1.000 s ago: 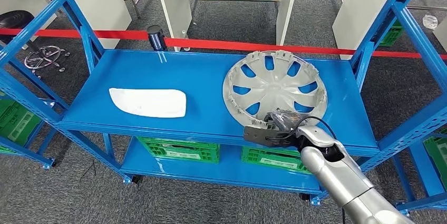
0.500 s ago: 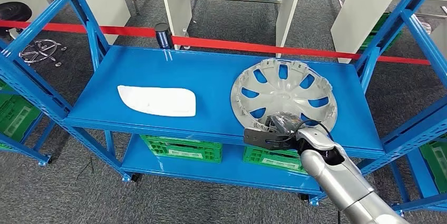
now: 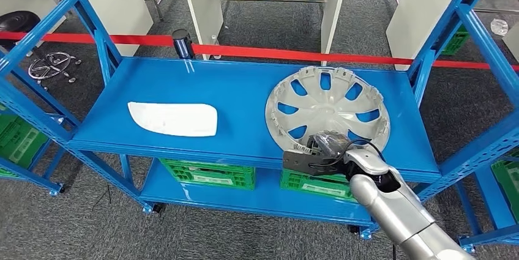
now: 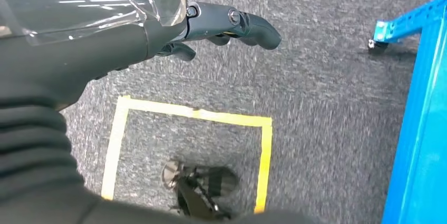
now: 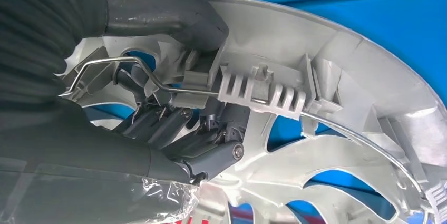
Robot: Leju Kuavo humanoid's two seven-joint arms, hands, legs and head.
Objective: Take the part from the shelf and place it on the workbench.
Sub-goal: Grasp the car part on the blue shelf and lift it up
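Compared with a second ago, the hubcap sits with its far edge lowered a little and turned slightly on the blue shelf, while the right robot hand keeps its place at the near rim; some of the apparent shift belongs to the camera, which has swayed. I take this to mean the grip has taken and the lift off the shelf is yet to begin, with the carry to the desk still wholly ahead. In the right wrist view the thumb presses on the outer rim and the darker fingers reach behind it by the wire retaining ring, so the hand pinches the rim of the hubcap. The fingertips are hidden behind the clips. The left robot hand hangs over grey carpet, fingers loosely apart, holding nothing. A white flat panel lies well apart on the shelf.
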